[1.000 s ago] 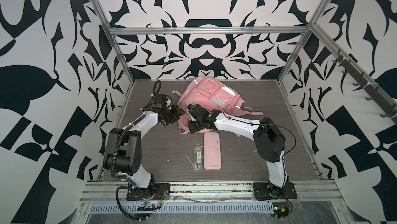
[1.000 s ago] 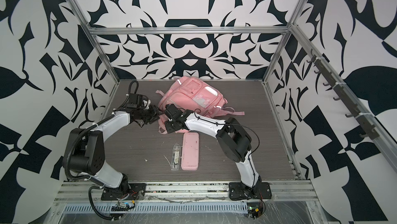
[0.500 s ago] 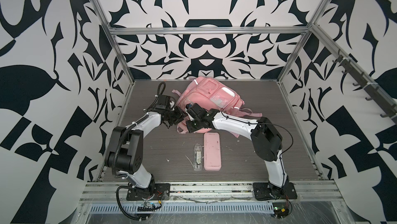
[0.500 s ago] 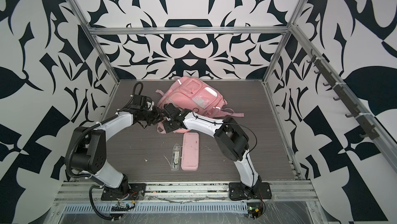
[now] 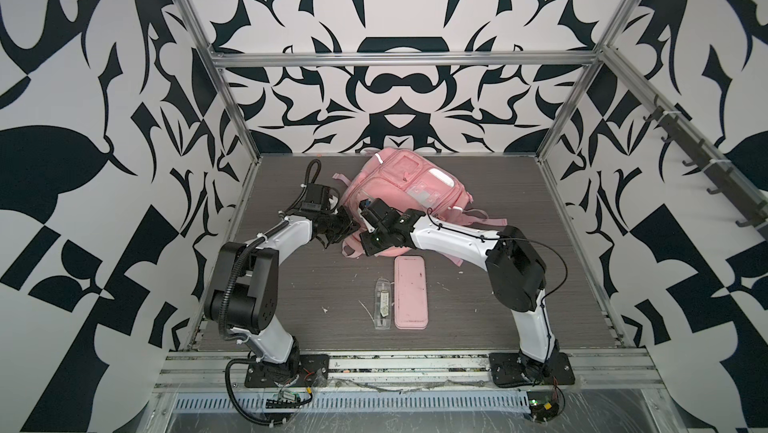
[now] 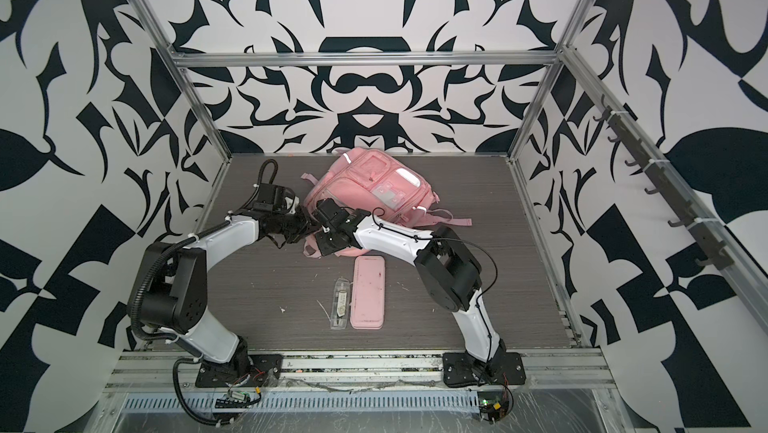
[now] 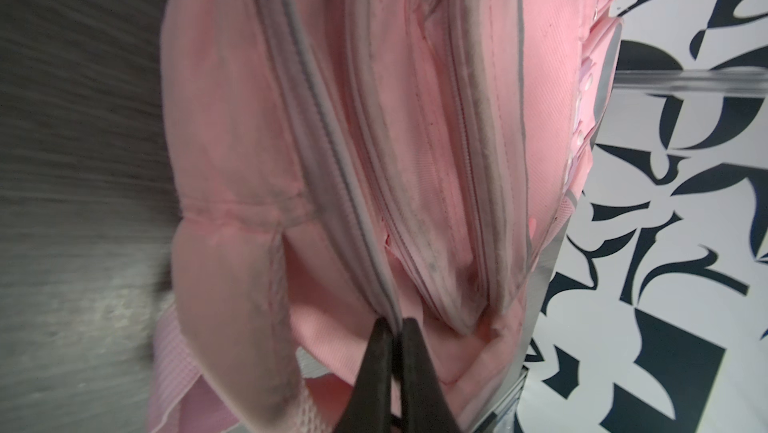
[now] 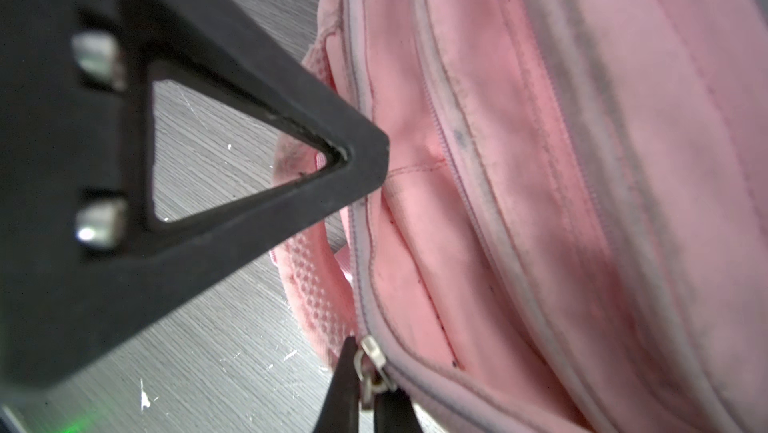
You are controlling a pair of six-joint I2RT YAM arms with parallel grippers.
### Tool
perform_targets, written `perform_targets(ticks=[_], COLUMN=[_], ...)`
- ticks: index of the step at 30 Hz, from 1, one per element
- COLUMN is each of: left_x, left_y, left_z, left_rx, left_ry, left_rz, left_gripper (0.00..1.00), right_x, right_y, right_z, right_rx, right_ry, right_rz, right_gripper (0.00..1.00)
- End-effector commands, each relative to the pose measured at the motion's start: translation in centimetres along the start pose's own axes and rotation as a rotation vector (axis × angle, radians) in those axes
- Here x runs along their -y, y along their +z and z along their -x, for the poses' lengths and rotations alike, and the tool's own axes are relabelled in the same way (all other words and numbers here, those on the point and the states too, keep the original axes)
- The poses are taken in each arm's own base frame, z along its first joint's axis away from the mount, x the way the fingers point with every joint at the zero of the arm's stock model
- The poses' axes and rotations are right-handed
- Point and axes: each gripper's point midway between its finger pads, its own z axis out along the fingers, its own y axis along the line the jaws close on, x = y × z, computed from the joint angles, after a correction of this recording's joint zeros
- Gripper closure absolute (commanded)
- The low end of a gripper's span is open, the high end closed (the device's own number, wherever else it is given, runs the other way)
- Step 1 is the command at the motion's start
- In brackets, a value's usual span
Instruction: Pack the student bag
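A: Where can a gripper pass?
B: Over the table [image 5: 299, 285], left of the clear case [image 5: 382, 304] or right of the pink pencil case [image 5: 410, 293].
A: What blocks?
B: The left arm [image 5: 291, 232] and right arm [image 5: 453, 236], meeting at the near left corner of the student bag [image 5: 405, 185].

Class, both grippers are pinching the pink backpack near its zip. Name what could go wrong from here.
1. The right gripper holds only the small metal zip pull; it may slip out when pulled.
2. The left gripper pinches a thin edge of the student bag by the zip track; if that slips, the soft bag may drag instead of unzipping.
3. The pencil case lies close in front; a dragged bag could knock it.
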Motion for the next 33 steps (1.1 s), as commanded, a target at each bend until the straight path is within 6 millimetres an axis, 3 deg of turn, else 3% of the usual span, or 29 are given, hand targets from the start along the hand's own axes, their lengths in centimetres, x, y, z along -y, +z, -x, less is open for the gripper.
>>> perform_targets(ticks=[1,12,24,33], left_x=[0.0,-1.1,-2.3,-2.4], left_y=[0.4,-1.6,-3.0,-3.3], left_z=[-0.1,2.0,3.7,4.2], left_rx=[-0.014,0.035,0.073,0.084], left_ry=[0.009,-0.010,-0.035,-0.042], left_rz=[-0.003,0.001,-0.001,-0.003], left_gripper=[1.00,1.00,1.00,1.00], right_x=[-1.5,1.5,10.1,16.3], right_y=[-3.5,-4.8,-7.8,-9.6], right_z=[2.7,0.6,-3.9,-5.7], right_rx=[0.110,0.098,0.076,0.078], right_ry=[-0.027,-0.004,0.122,0.221], right_rz=[0.032,-0.022,-0.120,-0.187], right_gripper=[1.00,1.00,1.00,1.00])
